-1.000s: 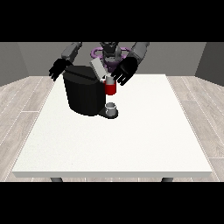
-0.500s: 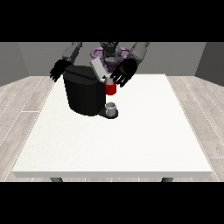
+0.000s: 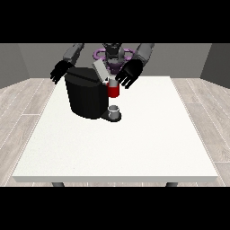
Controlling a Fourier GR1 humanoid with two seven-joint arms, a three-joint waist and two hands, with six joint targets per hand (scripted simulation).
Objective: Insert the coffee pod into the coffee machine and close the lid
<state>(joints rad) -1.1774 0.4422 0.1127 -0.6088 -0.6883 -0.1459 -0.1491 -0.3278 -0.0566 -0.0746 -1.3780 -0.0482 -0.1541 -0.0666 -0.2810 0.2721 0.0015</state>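
A white table (image 3: 134, 148) is occupied at its far side by the black coffee machine (image 3: 87, 96), taken here as the landmark. At the machine's top right the grey lid (image 3: 100, 71) is seen raised and tilted. Beneath it, on the machine's right face, a red part (image 3: 113, 91) is seen, judged to be the pod holder, with the grey coffee pod above it; whether it is seated cannot be told. A small grey cup (image 3: 115, 110) is placed below it.

The hand at the view's right (image 3: 128, 74) is held just right of the lid, fingers spread and released, nothing grasped. The hand at the view's left (image 3: 59, 72) is held beside the machine's upper left, fingers relaxed.

For the closing step, it is advised that the lid be pressed down squarely, the machine being steadied from the left.
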